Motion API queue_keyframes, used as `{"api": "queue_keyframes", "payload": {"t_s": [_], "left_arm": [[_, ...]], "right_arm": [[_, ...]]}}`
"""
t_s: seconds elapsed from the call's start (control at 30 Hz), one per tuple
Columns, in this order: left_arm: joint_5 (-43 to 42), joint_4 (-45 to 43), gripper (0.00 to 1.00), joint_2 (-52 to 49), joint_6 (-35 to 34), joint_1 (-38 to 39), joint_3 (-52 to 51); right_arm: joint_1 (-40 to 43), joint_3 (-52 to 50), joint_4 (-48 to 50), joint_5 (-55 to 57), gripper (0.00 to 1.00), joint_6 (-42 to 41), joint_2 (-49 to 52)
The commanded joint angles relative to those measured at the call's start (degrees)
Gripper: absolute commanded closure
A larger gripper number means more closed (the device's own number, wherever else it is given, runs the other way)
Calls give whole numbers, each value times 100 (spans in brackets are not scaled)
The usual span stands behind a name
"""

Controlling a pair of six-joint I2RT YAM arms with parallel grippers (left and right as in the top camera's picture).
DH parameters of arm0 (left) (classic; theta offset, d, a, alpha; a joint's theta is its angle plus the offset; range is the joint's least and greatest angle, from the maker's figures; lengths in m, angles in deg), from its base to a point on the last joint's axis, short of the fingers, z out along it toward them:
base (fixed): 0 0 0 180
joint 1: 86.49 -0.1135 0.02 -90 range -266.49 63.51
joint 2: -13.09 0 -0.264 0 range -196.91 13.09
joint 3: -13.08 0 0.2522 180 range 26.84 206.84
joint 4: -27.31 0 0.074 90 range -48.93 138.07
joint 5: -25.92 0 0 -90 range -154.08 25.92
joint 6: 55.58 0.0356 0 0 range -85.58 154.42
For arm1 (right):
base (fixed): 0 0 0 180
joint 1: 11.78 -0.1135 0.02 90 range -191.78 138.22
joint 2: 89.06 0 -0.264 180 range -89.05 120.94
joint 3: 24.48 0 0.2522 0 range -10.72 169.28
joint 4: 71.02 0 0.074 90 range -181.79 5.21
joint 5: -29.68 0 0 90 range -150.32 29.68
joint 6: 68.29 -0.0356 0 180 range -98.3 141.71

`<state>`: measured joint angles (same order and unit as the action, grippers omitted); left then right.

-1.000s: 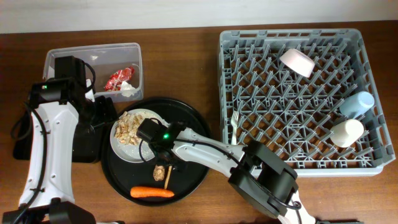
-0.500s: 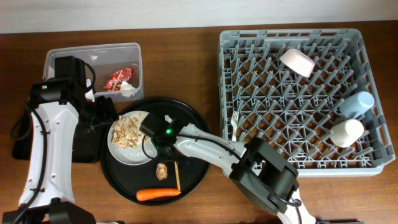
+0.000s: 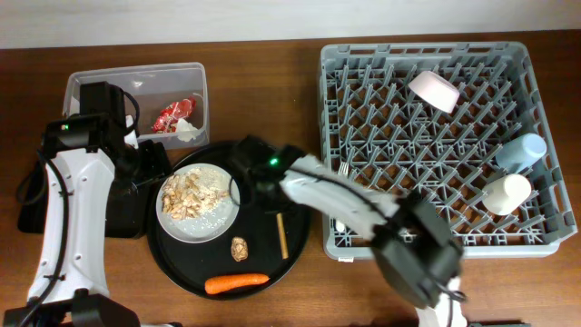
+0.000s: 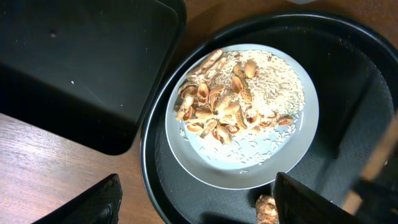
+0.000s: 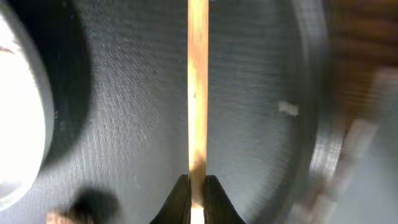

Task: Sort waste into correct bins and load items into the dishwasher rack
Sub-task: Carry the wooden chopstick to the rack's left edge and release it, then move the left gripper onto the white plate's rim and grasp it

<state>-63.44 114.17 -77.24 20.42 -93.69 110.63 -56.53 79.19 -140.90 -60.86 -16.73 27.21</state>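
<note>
My right gripper (image 3: 275,209) (image 5: 198,190) is shut on a pale wooden cutlery stick (image 3: 281,236) (image 5: 198,81) and holds it over the right side of the round black tray (image 3: 272,268). My left gripper (image 3: 150,166) (image 4: 199,211) is open and empty beside the white plate (image 3: 216,223) (image 4: 273,155), which carries beige food scraps (image 3: 191,193) (image 4: 224,106). A brown lump (image 3: 239,248) (image 4: 267,208) and a carrot (image 3: 238,283) lie on the round tray. The clear tub (image 3: 136,77) holds a red wrapper (image 3: 172,113) and white tissue (image 3: 189,133). The shallow black tray (image 3: 127,213) (image 4: 74,68) lies left of the plate.
The grey dishwasher rack (image 3: 427,50) fills the right side. It holds a cream bowl (image 3: 434,89), a light-blue cup (image 3: 520,152), a white cup (image 3: 507,193) and a fork (image 3: 343,174) partly hidden by my right arm.
My right gripper has swung up and to the right with the stick in it, away from the brown lump. The left arm has not moved.
</note>
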Motion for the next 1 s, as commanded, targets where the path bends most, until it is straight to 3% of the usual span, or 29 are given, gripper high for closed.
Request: {"api": "queue_keyframes", "payload": {"t_s": [0.0, 0.13, 0.3, 0.63, 0.67, 0.73, 0.77, 0.97], "left_arm": [[-42, 9, 23, -9, -52, 7, 26], [-48, 9, 23, -9, -52, 9, 26], [-136, 7, 23, -9, -52, 9, 26], [-136, 35, 23, -9, -52, 9, 26], [-136, 35, 23, -9, -52, 9, 26], [-136, 50, 23, -9, -52, 9, 26], [-133, 55, 23, -9, -52, 9, 26], [-133, 116, 22, -9, -52, 9, 26]], "right_arm": [[417, 157, -339, -7, 94, 726, -1139], [1117, 155, -942, -7, 94, 1246, -1917], [1759, 57, -1475, -7, 94, 1709, -1939], [1895, -935, -531, -35, 92, 1700, -1738], [1895, -949, -476, -31, 88, 1700, -1705], [1895, -949, -378, -31, 63, 1700, -1652], [1895, -949, -348, -31, 59, 1700, -1650], [1902, -938, -350, 111, 55, 1703, -1714]]}}
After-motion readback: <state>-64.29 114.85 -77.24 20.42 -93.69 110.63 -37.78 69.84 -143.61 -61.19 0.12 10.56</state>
